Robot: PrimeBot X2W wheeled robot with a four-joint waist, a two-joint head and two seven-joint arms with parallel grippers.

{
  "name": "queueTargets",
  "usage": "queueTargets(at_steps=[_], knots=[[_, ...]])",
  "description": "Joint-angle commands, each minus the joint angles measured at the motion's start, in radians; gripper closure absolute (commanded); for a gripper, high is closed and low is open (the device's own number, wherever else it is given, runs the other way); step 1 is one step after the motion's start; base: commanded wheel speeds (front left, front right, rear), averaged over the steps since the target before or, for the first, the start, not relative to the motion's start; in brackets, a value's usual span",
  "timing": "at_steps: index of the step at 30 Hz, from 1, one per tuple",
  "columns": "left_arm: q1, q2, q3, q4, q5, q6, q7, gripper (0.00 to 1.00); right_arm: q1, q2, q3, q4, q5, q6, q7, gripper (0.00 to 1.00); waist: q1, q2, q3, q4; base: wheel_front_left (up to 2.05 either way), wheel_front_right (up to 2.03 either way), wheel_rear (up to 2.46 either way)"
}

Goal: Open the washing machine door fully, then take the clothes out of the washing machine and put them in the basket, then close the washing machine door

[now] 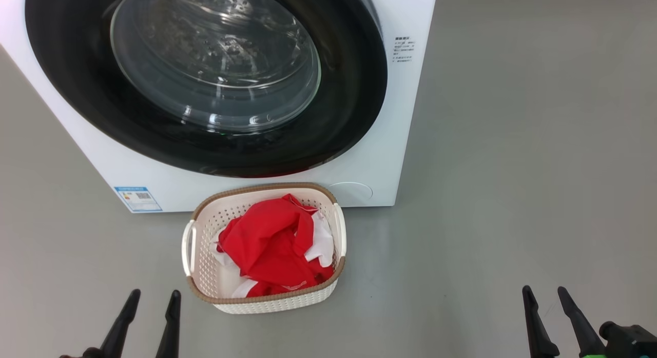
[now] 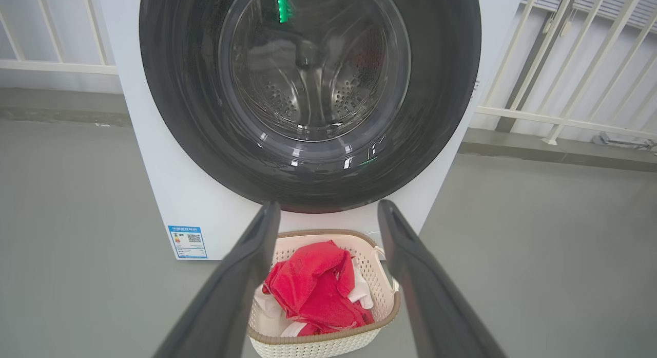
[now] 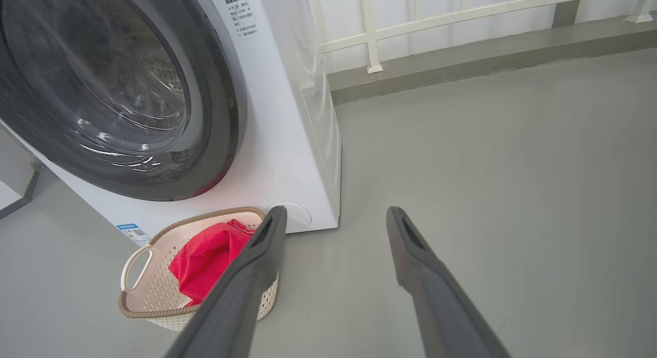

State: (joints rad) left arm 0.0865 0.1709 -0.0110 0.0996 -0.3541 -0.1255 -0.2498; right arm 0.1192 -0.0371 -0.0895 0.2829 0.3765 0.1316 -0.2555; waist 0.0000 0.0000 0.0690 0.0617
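The white washing machine (image 1: pixel 369 157) stands ahead with its round black-rimmed door (image 1: pixel 349 106) lying flat against the front, glass window (image 1: pixel 215 60) bulging out. On the floor just before it sits the cream basket (image 1: pixel 205 214), holding the red and white clothes (image 1: pixel 272 245). Both show again in the left wrist view, basket (image 2: pixel 382 306) and clothes (image 2: pixel 313 286), and in the right wrist view, basket (image 3: pixel 149 291) and clothes (image 3: pixel 205 260). My left gripper (image 1: pixel 152 298) is open and empty at the lower left, short of the basket. My right gripper (image 1: pixel 545 295) is open and empty at the lower right.
Grey floor (image 1: pixel 513 168) spreads to the right of the machine. A white railing (image 3: pixel 410 24) and a low kerb (image 3: pixel 462 65) run behind it. A blue-edged label (image 1: pixel 137 199) marks the machine's lower left corner.
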Motion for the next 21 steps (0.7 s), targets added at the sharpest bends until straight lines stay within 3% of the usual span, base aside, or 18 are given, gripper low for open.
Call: queueTargets(at_steps=[1,19,20,21], knots=[[-0.011,0.019,0.043,-0.026,0.004,-0.005,-0.012,0.0,-0.003,-0.013,0.013,-0.029,-0.004,-0.001,-0.006,0.0,0.0,0.0,-0.004,-0.003,0.0,0.0,0.0],[-0.001,0.013,0.048,-0.006,-0.025,-0.005,-0.012,0.0,0.01,-0.013,0.008,-0.032,0.006,-0.001,-0.006,0.0,0.0,0.0,-0.005,-0.001,0.0,0.0,0.0],[0.016,-0.003,0.012,0.016,-0.026,0.0,0.0,1.0,0.027,0.002,-0.019,-0.009,0.002,0.0,0.0,1.0,0.0,0.0,-0.005,-0.002,0.0,0.0,0.0],[0.016,-0.008,0.01,0.028,-0.027,0.001,0.002,1.0,0.027,0.004,-0.019,0.001,0.003,0.0,0.0,1.0,0.0,0.0,-0.005,-0.002,0.0,0.0,0.0]])
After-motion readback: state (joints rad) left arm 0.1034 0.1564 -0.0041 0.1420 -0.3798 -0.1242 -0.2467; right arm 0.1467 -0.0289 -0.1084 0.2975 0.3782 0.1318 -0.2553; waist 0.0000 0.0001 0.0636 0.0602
